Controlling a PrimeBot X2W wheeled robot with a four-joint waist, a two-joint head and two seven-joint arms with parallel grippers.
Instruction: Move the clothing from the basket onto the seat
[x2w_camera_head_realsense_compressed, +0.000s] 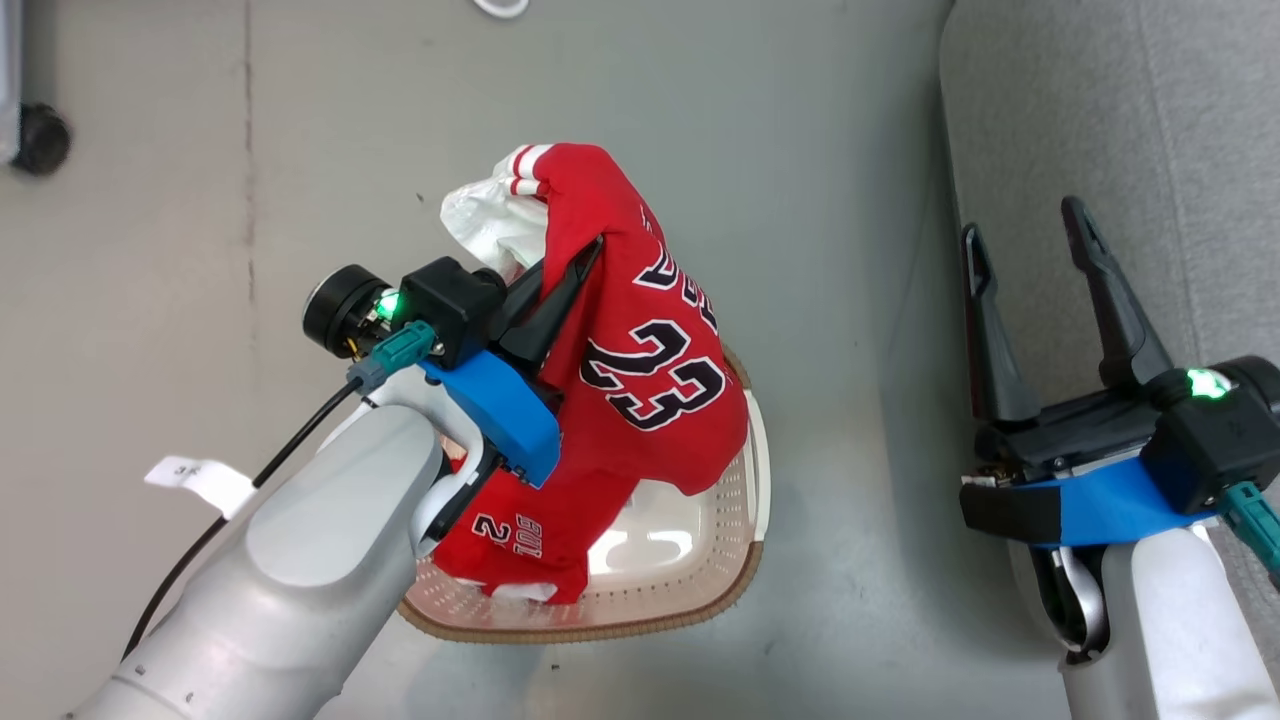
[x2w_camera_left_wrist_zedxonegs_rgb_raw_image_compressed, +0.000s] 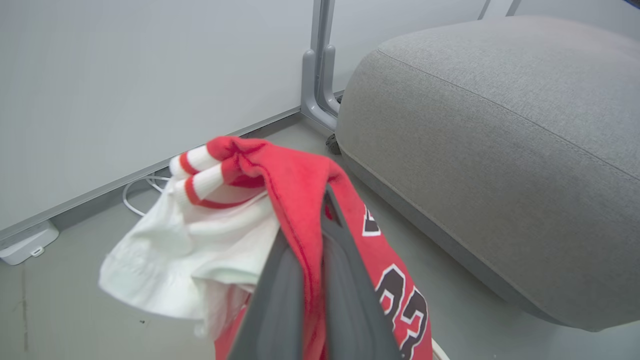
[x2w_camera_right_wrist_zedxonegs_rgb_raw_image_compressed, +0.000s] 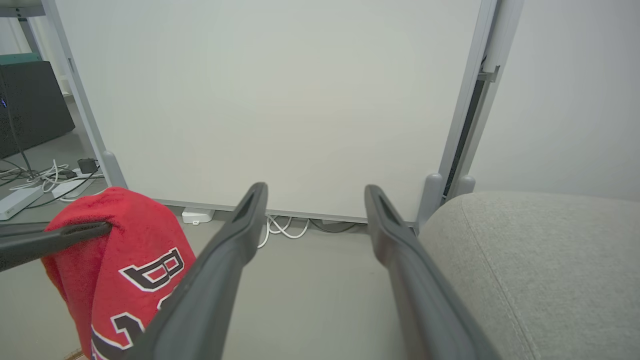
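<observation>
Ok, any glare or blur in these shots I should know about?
Head view: glare patches inside the basket; the clothing reads crisp. Left wrist view: the left hand looks slightly soft so near the lens, the seat weave sharp. Right wrist view: the wall panel edges splay toward the top, likely lens distortion.

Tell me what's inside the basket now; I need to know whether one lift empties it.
Red clothing, gripped by the shut left gripper, hangs over most of the basket; bare white bottom shows at its right. Anything beneath it or the forearm is hidden.
</observation>
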